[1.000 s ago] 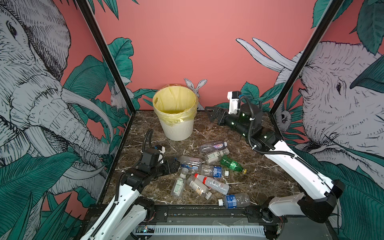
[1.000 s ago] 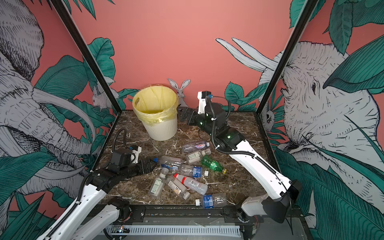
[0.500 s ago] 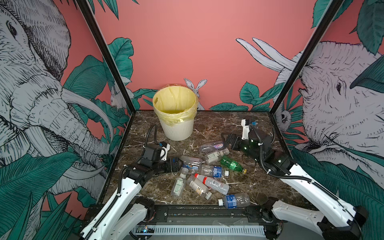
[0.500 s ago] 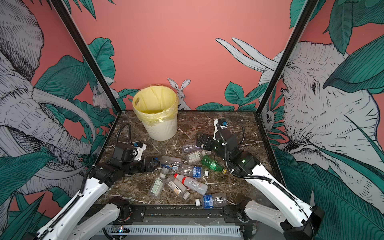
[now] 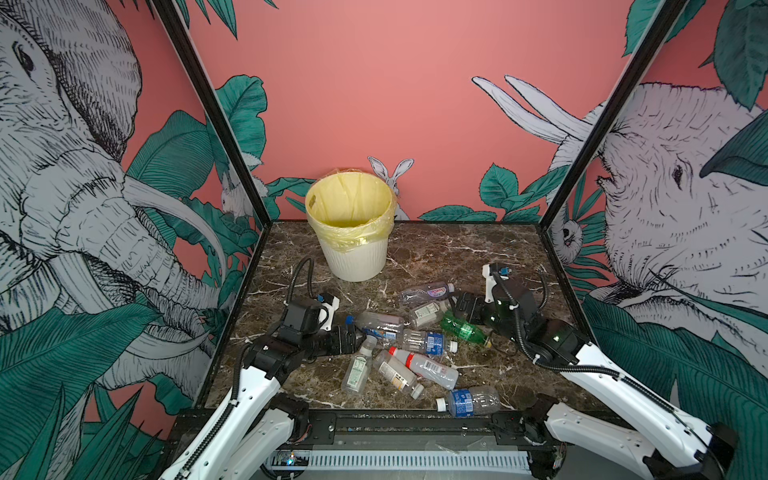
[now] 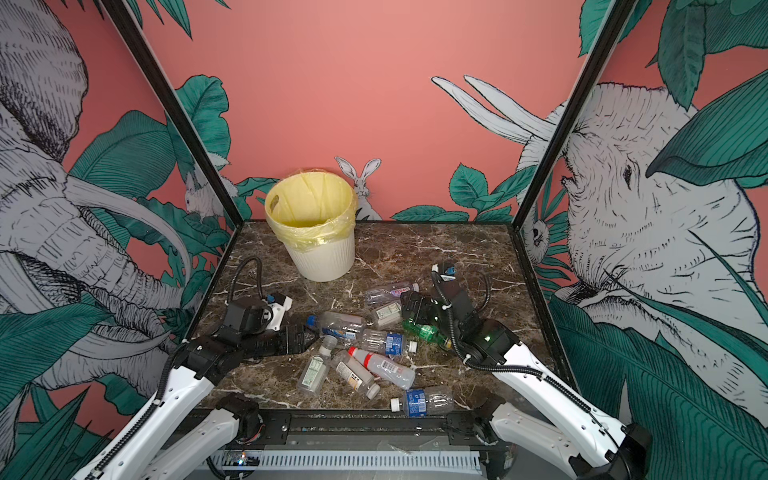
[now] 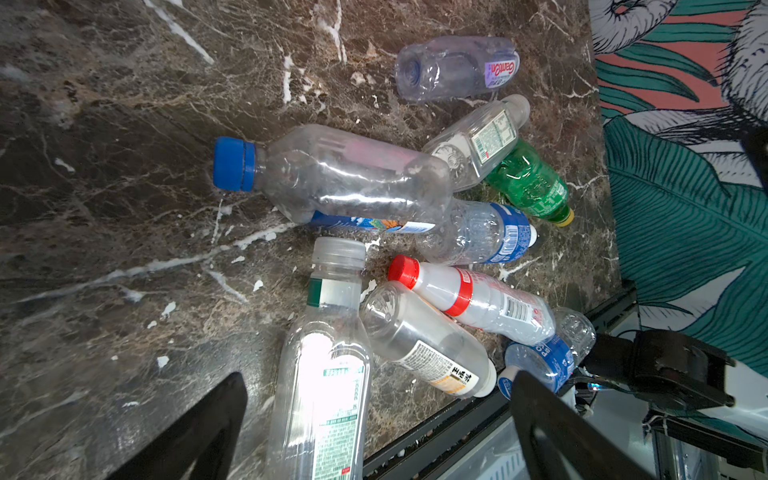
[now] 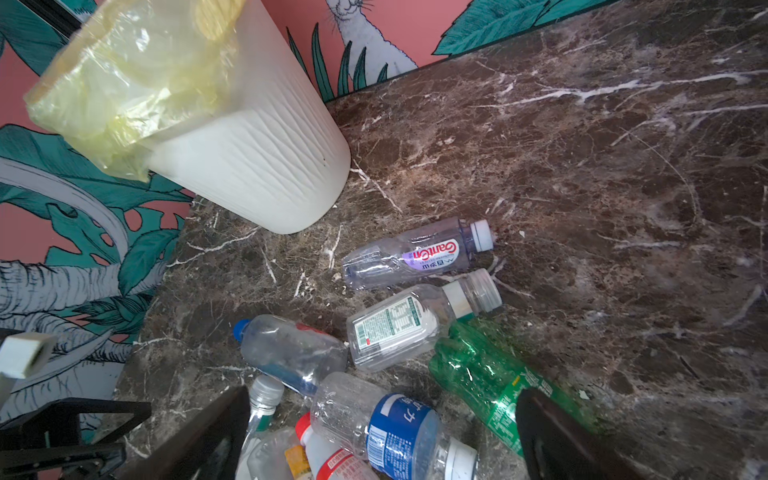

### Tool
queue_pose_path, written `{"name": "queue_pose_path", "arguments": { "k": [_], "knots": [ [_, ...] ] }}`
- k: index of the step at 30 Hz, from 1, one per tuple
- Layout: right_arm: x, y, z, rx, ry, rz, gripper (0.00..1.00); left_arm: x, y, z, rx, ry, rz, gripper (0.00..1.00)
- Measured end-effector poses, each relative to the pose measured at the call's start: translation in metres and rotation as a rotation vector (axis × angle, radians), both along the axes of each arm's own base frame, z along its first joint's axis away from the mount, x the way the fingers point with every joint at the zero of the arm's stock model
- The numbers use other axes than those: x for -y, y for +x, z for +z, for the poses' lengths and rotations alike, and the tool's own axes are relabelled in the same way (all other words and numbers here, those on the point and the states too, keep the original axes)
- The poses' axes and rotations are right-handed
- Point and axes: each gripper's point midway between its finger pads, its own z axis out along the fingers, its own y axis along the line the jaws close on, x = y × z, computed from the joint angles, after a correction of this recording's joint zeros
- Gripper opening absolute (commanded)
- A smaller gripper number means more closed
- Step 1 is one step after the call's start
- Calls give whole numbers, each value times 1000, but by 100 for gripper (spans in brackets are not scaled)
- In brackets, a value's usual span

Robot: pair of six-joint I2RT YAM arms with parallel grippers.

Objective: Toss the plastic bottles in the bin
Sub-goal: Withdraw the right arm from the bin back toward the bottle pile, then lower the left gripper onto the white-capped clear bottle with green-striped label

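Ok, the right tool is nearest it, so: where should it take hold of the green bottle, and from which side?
Probably across the mid-body of the green bottle, coming straight down with the open right tool. It lies flat on the marble table, round sides free; the white-labelled bottle crowds its base end, so close nearer the yellow cap.

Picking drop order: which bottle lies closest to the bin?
The clear purple-labelled bottle with the white cap, at the pile's far edge; none of the rest lies as near the bin.
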Motion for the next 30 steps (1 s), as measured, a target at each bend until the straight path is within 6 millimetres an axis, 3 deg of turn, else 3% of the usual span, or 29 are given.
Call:
{"name": "queue_pose_path", "arguments": {
  "k": [7,13,30],
  "knots": [
    [6,-7,-20,-30,-25,-2,99,7,-8,-15,-42,38,-43,99],
    [9,-9,-22,-32,-15,-16,99,16,-18,-32,-77,115,-99,99],
    [13,-9,-29,-52,-1,-48,99,6,-37,-71,-115,294,-87,99]
  ]
}}
